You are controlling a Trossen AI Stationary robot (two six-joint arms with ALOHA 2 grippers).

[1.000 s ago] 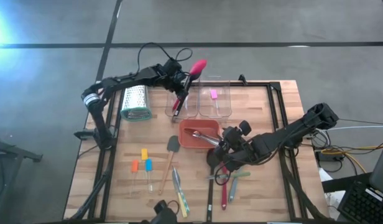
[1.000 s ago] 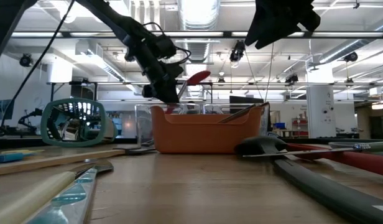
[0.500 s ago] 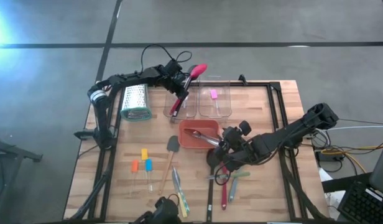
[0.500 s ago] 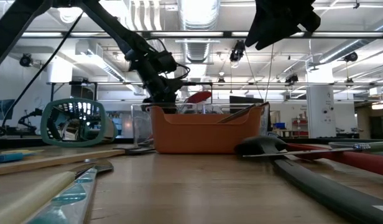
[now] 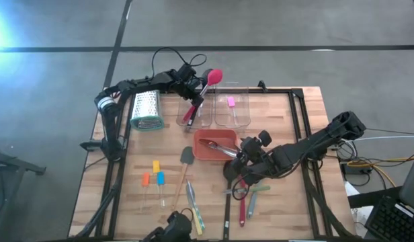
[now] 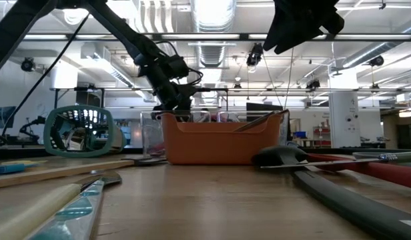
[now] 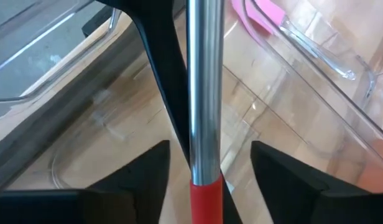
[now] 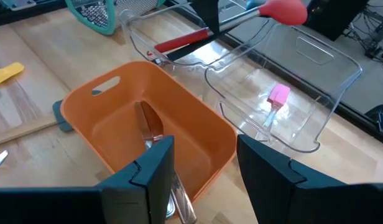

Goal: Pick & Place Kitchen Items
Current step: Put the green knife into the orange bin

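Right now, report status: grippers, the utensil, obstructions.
Left gripper open over left clear tub, red-headed utensil leaning in tub. Right gripper open beside orange tray, holding nothing. Nothing in the way.

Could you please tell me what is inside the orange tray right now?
A metal utensil lies inside the orange tray, running toward the right gripper. Its near end is covered by that gripper's fingers, so its type stays unclear.
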